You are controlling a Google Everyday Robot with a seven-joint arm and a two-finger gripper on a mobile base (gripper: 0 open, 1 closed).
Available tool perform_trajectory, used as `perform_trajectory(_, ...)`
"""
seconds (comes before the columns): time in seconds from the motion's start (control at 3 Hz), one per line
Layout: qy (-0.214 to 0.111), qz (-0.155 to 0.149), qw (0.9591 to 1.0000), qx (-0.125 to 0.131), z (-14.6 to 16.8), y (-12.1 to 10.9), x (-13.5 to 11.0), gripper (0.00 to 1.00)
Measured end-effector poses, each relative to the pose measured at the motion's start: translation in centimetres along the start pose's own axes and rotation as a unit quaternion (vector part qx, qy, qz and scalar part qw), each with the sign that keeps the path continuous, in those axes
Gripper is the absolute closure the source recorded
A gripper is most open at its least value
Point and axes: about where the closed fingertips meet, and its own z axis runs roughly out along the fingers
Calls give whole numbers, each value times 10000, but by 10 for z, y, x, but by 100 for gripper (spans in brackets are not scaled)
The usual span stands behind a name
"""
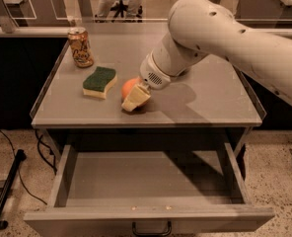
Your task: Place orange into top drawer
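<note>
The orange (128,86) is round, so no long axis shows. It sits on the desk (205,102) near the front edge, just right of the sponge (99,81). The hand (135,98) is against its front right side, and whether it grips cannot be told. Below, the top drawer (146,214) stands pulled out, its length running left to right.

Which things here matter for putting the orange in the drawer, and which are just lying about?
For the job:
orange on the tabletop
claw down at the orange
top drawer, pulled open below

Lying about:
green-topped sponge and drink can, both on the tabletop left of the orange
</note>
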Motion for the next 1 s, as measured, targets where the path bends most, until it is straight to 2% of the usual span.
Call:
perform_trajectory(0.33,0,0,10000,0,0,0,0,73)
perform_trajectory(0.67,-99,-125,9999,-43,-12,2,-4,96)
perform_trajectory(1.0,-289,-387,9987,-156,-39,11,-11,100)
